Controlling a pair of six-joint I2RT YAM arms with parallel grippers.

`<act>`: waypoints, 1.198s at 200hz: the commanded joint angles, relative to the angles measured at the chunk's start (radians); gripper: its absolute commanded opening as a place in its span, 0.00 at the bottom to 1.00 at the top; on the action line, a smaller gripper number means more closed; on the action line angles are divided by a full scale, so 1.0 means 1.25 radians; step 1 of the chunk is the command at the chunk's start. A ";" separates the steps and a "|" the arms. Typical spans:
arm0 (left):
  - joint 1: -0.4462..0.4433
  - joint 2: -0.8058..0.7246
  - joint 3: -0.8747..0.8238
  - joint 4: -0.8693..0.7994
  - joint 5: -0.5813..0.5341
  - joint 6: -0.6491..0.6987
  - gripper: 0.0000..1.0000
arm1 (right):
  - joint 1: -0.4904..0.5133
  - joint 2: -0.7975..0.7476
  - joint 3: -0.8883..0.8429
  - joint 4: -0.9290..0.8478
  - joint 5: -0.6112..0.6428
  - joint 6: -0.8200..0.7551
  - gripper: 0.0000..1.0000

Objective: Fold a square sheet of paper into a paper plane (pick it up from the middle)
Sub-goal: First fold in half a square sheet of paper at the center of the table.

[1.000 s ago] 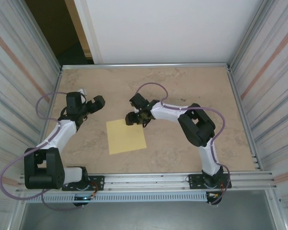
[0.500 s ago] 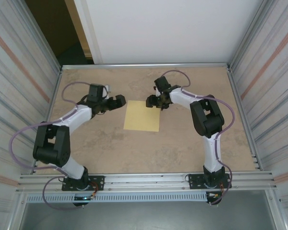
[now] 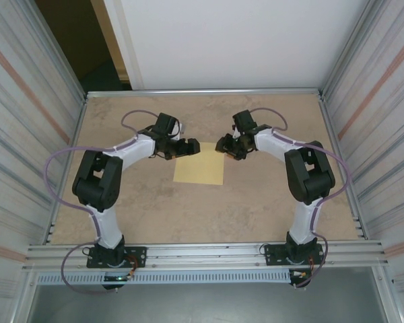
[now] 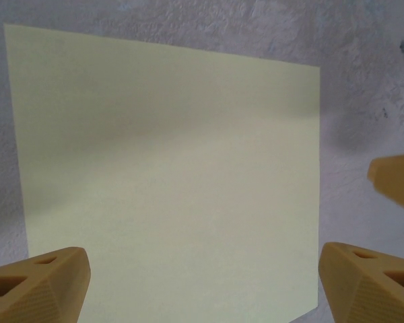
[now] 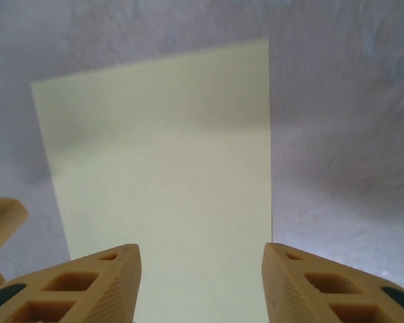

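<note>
Top external view showed the left gripper (image 3: 188, 149), jaws spread wide and empty, at the far-left corner of the square sheet of paper (image 3: 199, 171), which lay flat on the table (image 3: 269, 202). The right gripper (image 3: 223, 145), jaws apart and empty, hung at its far-right corner. This looked like the pre-grasp step; next, the thin far edge needed lifting.

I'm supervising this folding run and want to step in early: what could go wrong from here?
The square sheet of paper lies flat on the table, so the open left tool and right tool may just push or crumple it rather than lift it. Both tools crowd the sheet's far edge and could bump each other.
</note>
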 commanded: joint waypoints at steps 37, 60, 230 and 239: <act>-0.006 0.047 0.053 -0.043 0.053 -0.017 0.89 | 0.024 0.057 0.015 0.002 -0.031 0.052 0.39; -0.007 0.065 0.053 -0.037 0.060 -0.026 0.89 | 0.026 0.077 0.028 -0.014 -0.023 0.052 0.37; -0.006 0.078 -0.032 0.007 0.047 -0.102 0.93 | 0.026 0.140 0.030 -0.005 -0.050 0.058 0.36; -0.005 0.078 -0.033 0.008 0.049 -0.103 0.92 | 0.027 0.143 0.030 0.002 -0.058 0.063 0.36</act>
